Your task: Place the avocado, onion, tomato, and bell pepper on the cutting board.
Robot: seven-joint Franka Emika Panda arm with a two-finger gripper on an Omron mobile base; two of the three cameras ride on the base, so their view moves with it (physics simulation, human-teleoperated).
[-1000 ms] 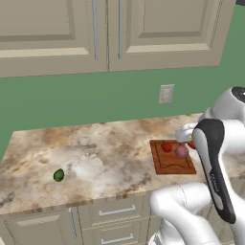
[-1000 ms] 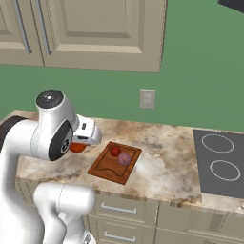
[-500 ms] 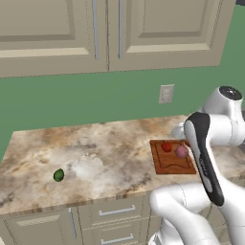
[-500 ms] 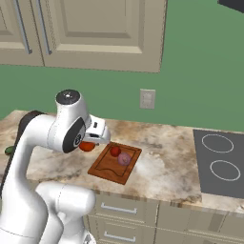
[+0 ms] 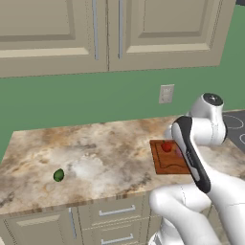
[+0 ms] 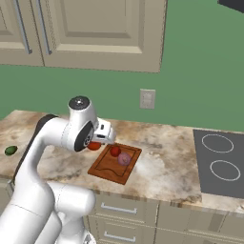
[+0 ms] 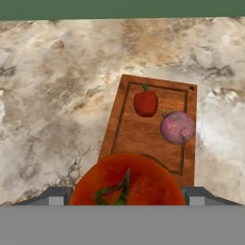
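Observation:
My gripper (image 6: 96,144) is shut on the tomato (image 7: 127,182), an orange-red ball with a dark green top. It hangs just off the cutting board's near left corner and well above the counter. The reddish-brown cutting board (image 7: 139,139) (image 6: 108,167) holds the deep red bell pepper (image 7: 146,103) (image 6: 115,151) and, beside it, the pinkish-purple onion (image 7: 177,127) (image 6: 125,158). The dark green avocado (image 5: 58,175) (image 6: 10,150) lies alone on the marble counter, far left of the board. In the left base view my own arm hides part of the board (image 5: 165,161).
A black cooktop (image 6: 217,162) sits on the counter right of the board. A wall outlet (image 6: 147,98) is on the green wall behind. Beige cabinets hang overhead and drawers (image 5: 115,210) run under the counter's front edge. Bare marble counter (image 5: 100,158) stretches between avocado and board.
The arm has swung and carried the tomato to the right, closer to the cutting board. The pepper, onion and avocado have stayed where they were.

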